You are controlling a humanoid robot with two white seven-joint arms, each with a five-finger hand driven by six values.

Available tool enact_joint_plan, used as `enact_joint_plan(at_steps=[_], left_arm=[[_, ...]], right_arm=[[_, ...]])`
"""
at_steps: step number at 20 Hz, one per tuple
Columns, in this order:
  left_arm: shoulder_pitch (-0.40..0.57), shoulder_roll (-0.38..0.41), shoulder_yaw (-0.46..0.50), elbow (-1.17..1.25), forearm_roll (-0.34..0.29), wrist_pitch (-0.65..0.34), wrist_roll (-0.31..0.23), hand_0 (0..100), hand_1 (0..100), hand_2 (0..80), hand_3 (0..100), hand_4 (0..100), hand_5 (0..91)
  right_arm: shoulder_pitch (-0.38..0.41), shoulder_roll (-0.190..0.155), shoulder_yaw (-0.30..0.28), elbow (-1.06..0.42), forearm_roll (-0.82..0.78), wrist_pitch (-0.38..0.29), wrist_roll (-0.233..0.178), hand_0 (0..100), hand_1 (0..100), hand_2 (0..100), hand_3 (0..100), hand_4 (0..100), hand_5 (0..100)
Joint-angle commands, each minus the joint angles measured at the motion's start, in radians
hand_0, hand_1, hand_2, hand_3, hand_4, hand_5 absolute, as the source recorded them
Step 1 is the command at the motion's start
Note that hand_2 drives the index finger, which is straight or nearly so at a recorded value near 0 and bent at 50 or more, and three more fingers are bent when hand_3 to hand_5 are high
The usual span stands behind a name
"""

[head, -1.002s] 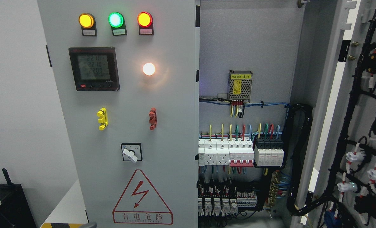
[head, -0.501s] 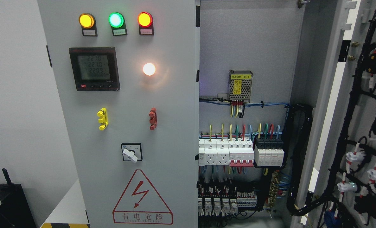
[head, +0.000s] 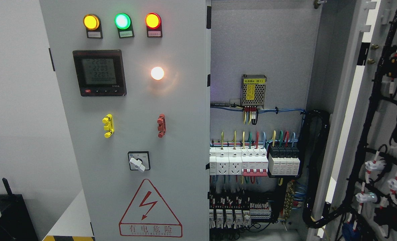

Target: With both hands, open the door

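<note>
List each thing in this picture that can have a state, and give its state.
Right cabinet door: swung open, wiring side showing.
Left cabinet door: closed.
Amber lamp: lit.
Green lamp: lit.
Red lamp: lit.
White lamp: lit.
Digital meter: on, showing digits.
Rotary switch: knob slanted, end pointing lower right.

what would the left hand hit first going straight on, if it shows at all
The left hand is out of view, so its heading cannot be told. Reaching forward from lower left, it would likely meet the front of the left door first.
</note>
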Motion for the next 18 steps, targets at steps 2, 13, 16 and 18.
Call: enact_joint_plan(at_steps=[2,13,16,18], left_arm=[[0.126,-0.340,0.283,0.425,-0.236,-0.036,0.001,0,0,0.0,0,3,0.0],[-0.024,-0.706,0.289,0.960,-0.436,-0.178,0.015,0,0,0.0,0,3,0.0],[-0.062,-0.795,0.318,1.043,-0.505,-0.178,0.048,0,0,0.0,0,3,0.0],[-0.082,-0.847,0.369,1.066,-0.574,-0.175,0.082,0,0,0.0,0,3,0.0]], right_arm=[[0.000,-0.001,0.000,0.000,0.008,0.000,0.000,11,0,0,0,0,0],[-0.002,0.000,-0.003,-0.025,0.009,0.000,0.000,11,0,0,0,0,0],[-0.002,0.000,-0.003,-0.026,0.011,0.000,0.000,11,0,0,0,0,0],[-0.002,-0.001,-0.003,-0.029,0.011,0.000,0.000,11,0,0,0,0,0]])
